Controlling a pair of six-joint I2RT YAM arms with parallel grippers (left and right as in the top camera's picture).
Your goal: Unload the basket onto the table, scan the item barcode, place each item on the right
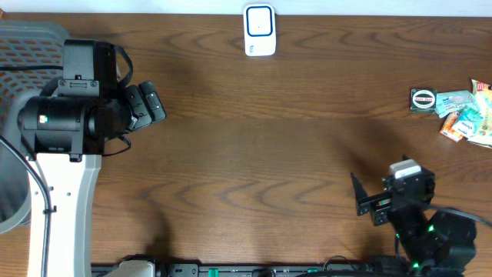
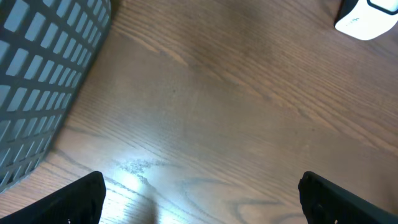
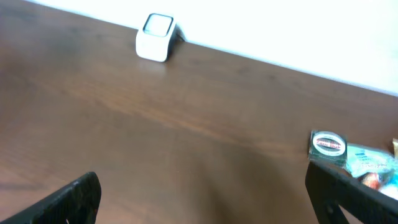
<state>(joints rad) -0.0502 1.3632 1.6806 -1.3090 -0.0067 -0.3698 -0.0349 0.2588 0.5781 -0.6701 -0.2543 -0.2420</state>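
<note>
The white barcode scanner (image 1: 260, 29) stands at the table's far edge, middle; it also shows in the left wrist view, top right (image 2: 367, 18), and in the right wrist view (image 3: 155, 36). A small pile of items lies at the right edge: a dark packet with a round label (image 1: 423, 100) (image 3: 328, 145) and several colourful packets (image 1: 465, 119). My left gripper (image 1: 154, 106) (image 2: 202, 196) hangs open over bare wood at the left. My right gripper (image 1: 367, 201) (image 3: 202, 196) is open near the front right, short of the pile. Neither holds anything.
A grey mesh basket (image 1: 31, 46) (image 2: 37, 81) stands at the far left, beside the left arm. Brown wooden tabletop (image 1: 269, 154) stretches between the arms and the scanner.
</note>
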